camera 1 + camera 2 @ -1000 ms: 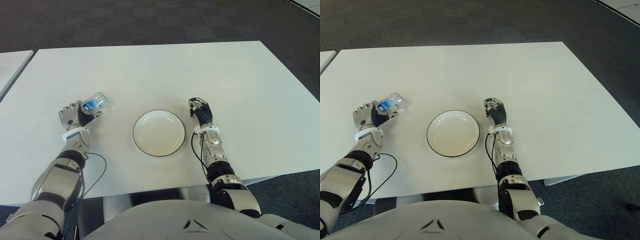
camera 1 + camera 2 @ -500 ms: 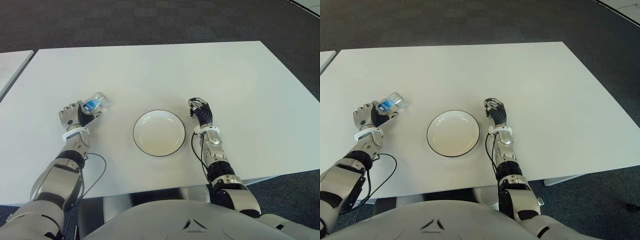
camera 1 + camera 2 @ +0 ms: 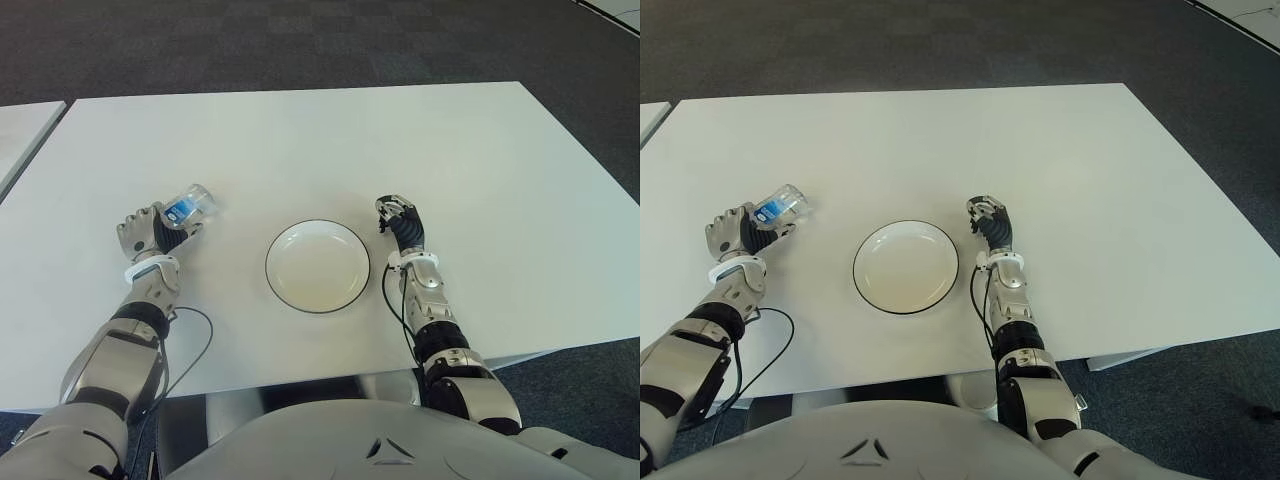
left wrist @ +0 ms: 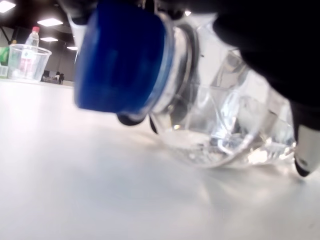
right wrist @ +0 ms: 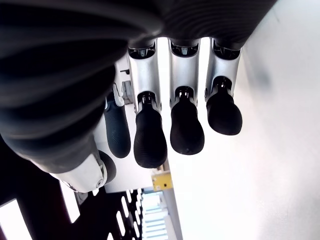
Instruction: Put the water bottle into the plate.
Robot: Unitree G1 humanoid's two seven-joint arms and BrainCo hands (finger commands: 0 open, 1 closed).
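Note:
A clear water bottle (image 3: 188, 208) with a blue label and a blue cap (image 4: 120, 62) is held in my left hand (image 3: 152, 232), tilted, at the left side of the white table (image 3: 300, 140). In the left wrist view the bottle (image 4: 225, 125) sits just above the tabletop with the fingers wrapped around it. The white plate (image 3: 318, 266) with a dark rim lies at the table's middle, to the right of the bottle and apart from it. My right hand (image 3: 402, 222) shows just right of the plate, fingers (image 5: 186, 131) curled and holding nothing.
A black cable (image 3: 195, 345) loops on the table near my left forearm. A second white table's corner (image 3: 25, 125) shows at the far left. Dark carpet surrounds the table. Far off in the left wrist view stand a plastic cup (image 4: 27, 61) and another bottle.

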